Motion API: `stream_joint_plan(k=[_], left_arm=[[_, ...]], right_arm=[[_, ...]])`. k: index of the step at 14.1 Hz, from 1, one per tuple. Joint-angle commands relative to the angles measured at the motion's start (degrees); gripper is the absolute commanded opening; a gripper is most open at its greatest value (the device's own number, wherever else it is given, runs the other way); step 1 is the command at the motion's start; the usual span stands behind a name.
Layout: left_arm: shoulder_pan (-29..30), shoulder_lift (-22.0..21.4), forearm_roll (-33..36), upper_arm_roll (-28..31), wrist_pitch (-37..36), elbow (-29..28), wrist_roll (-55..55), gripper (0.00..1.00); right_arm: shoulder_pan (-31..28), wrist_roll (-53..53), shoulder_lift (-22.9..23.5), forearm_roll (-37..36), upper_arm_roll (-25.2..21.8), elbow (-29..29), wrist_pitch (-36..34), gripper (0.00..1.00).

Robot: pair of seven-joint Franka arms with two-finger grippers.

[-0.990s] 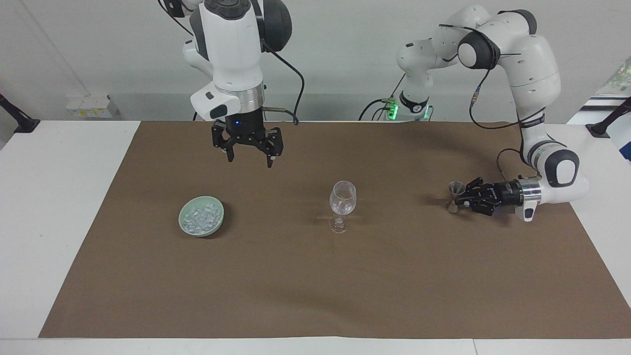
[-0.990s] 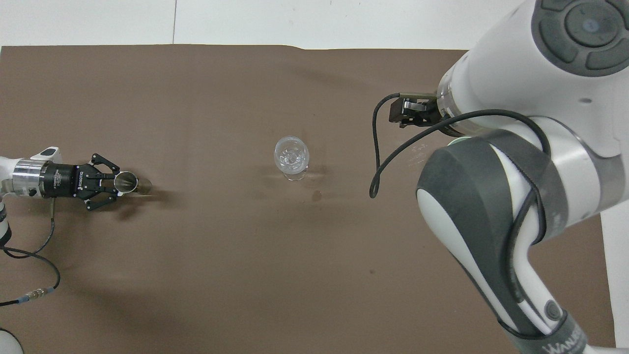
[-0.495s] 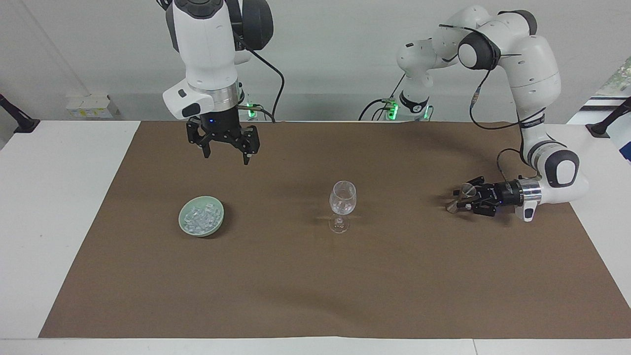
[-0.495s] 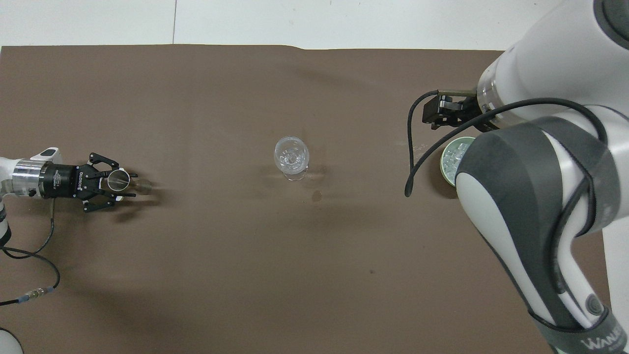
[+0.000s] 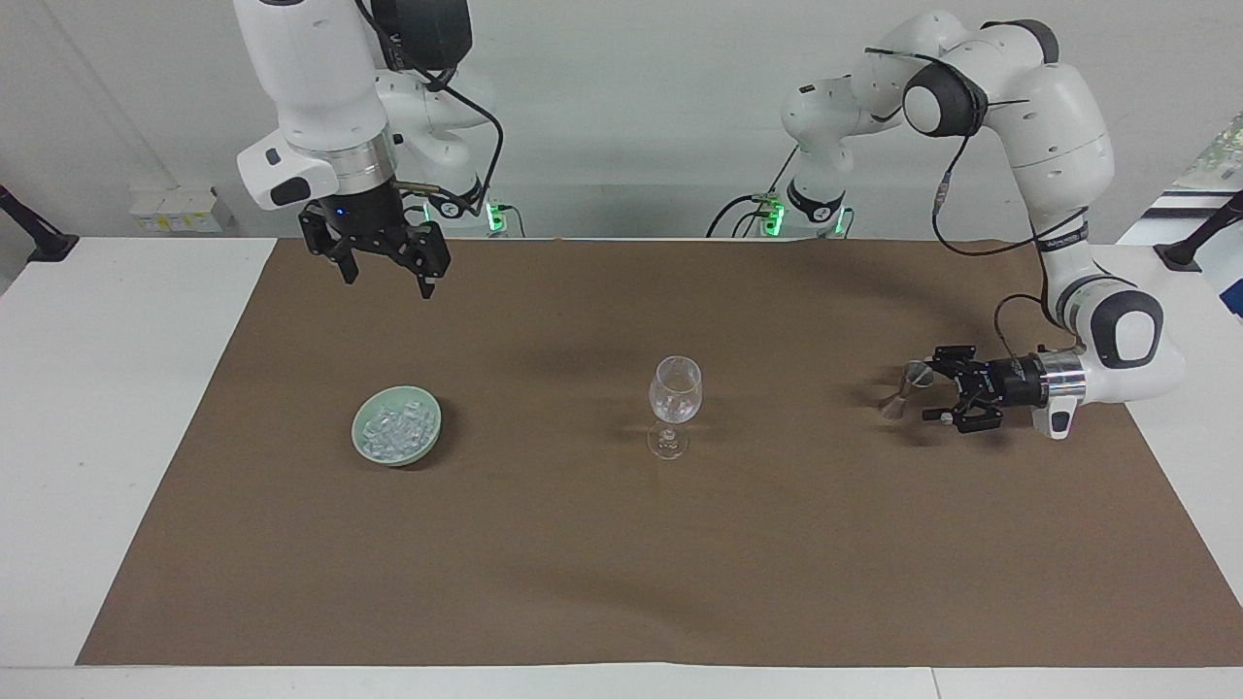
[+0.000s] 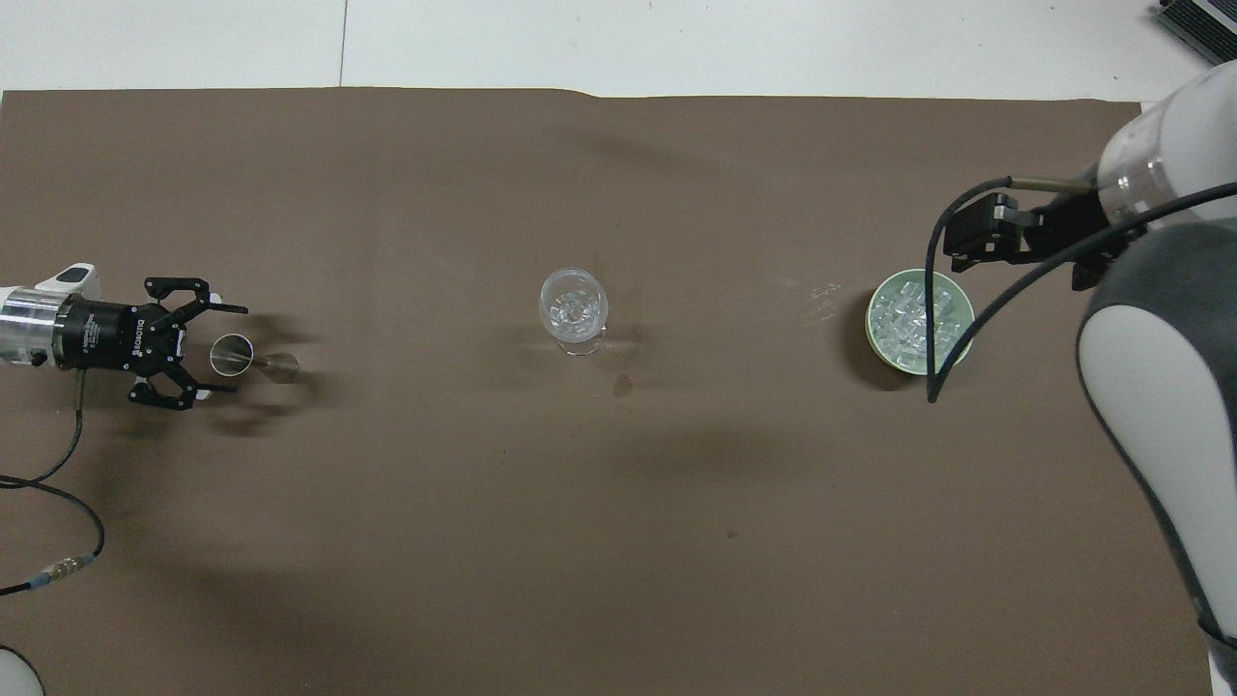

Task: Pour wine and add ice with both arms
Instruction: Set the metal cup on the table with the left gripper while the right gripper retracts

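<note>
A clear wine glass [image 5: 675, 398] [image 6: 573, 309] stands mid-mat. The ice [image 5: 393, 427] [image 6: 918, 319] fills a pale green bowl [image 5: 361, 437] [image 6: 875, 333] toward the right arm's end of the table. A small metal jigger [image 5: 903, 386] [image 6: 253, 359] stands upright toward the left arm's end. My left gripper [image 5: 934, 385] [image 6: 235, 350] lies low and level there, open, its fingers either side of the jigger's cup without touching it. My right gripper [image 5: 384, 272] hangs open and empty, high over the mat beside the bowl. Wine is out of view.
A brown mat [image 5: 621, 582] covers most of the white table [image 5: 107, 437]. A small dark spot [image 6: 623, 387] marks the mat beside the glass. The left arm's cable [image 6: 58, 570] loops in the air near its wrist.
My left gripper has opened, let go of the jigger and drawn back a little. My right arm has swung up and toward its own end of the table, uncovering the bowl in the overhead view.
</note>
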Motion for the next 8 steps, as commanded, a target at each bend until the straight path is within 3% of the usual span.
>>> stream_joint_plan(k=[1, 5, 8], left_arm=[[0.7, 1.1, 3.0, -0.6, -1.5, 3.9, 0.1, 1.0], [0.8, 0.3, 7.8, -1.8, -1.5, 10.1, 0.7, 1.0], [-0.9, -4.4, 15.7, -3.7, 3.3, 11.8, 3.7, 1.0]], right_arm=[[-1.3, -4.3, -2.5, 1.7, -0.8, -1.6, -2.2, 1.0], [-4.9, -10.7, -4.6, 4.2, -1.6, -1.6, -4.7, 1.0], [-5.7, -13.0, -5.6, 4.0, -2.1, -1.8, -5.5, 1.0]])
